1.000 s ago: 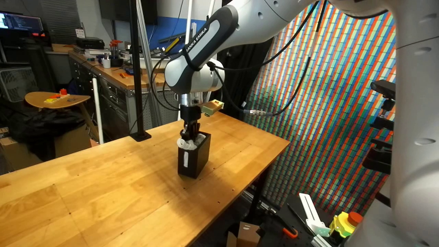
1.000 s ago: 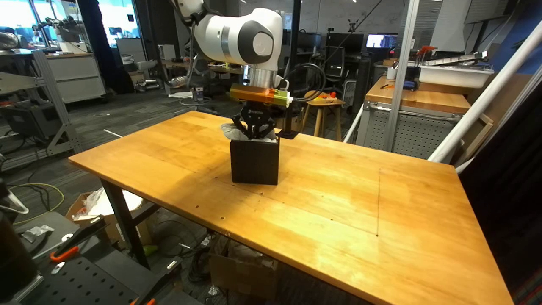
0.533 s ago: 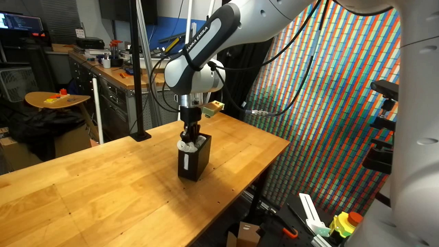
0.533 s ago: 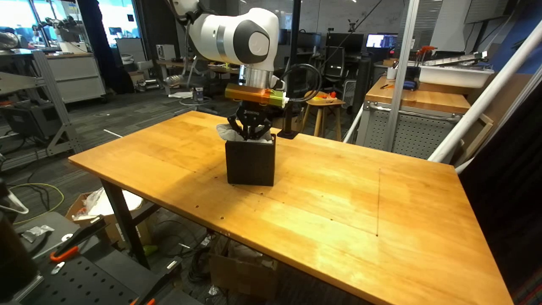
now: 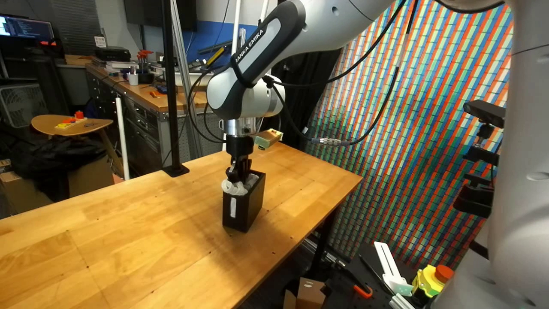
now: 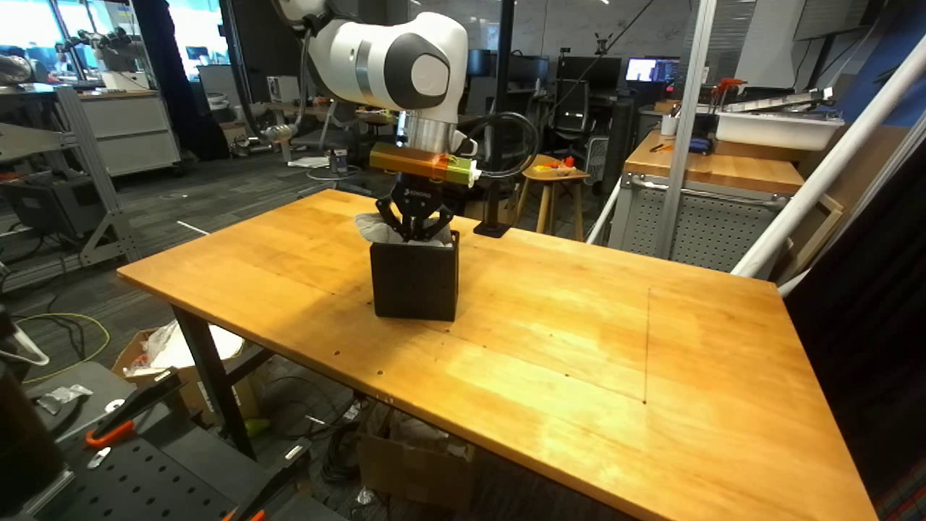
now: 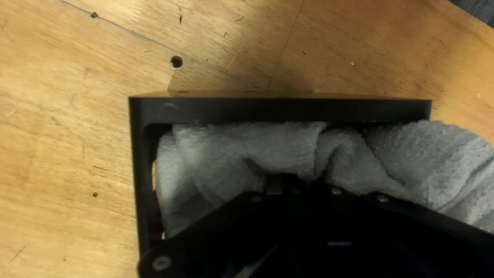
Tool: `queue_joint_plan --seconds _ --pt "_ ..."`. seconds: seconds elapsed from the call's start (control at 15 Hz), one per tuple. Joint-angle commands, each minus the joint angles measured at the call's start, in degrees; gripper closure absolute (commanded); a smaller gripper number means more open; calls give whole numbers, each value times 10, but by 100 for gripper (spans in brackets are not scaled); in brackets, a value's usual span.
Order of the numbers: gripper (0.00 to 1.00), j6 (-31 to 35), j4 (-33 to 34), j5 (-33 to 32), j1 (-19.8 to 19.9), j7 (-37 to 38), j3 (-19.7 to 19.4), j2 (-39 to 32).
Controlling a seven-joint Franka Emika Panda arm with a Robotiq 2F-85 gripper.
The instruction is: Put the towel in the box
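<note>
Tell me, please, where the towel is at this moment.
In the wrist view, the towel lies in the box, under the claw, with part of it sticking out past the box on the right.

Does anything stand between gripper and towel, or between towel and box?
Nothing visible: the gripper is right at the towel, and the box is open on top, the towel partly inside with one end sticking out.

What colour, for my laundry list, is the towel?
The towel is greyish white, clearest in the wrist view.
</note>
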State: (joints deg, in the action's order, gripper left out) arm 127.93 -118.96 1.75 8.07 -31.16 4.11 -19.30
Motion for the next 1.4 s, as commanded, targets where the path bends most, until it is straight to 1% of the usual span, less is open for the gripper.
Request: queue_joint_plan --seconds 0.0,0.07,0.33,0.4,0.53,0.6,0.67,0.8,0.87,0.93,1.27,1.33 --pt "95 20 -53 4 -7 16 -8 66" --pt "78 23 -60 1 -8 20 -9 80" --pt "48 22 -77 0 -15 39 -15 133" --pt "39 22 -83 0 -16 45 -16 146" --pt "26 22 -91 -3 -20 53 -20 168" --pt "17 23 -96 -4 -22 57 -21 177" --pt "10 24 -100 -2 -24 56 -23 185" --pt "47 25 -107 -5 -29 56 -25 196" --pt "47 24 -110 -4 -31 52 -26 200" --pt "53 24 -112 -2 -33 47 -28 202" --pt "93 23 -117 0 -42 34 -30 205" --pt "99 24 -117 -3 -43 29 -30 204"
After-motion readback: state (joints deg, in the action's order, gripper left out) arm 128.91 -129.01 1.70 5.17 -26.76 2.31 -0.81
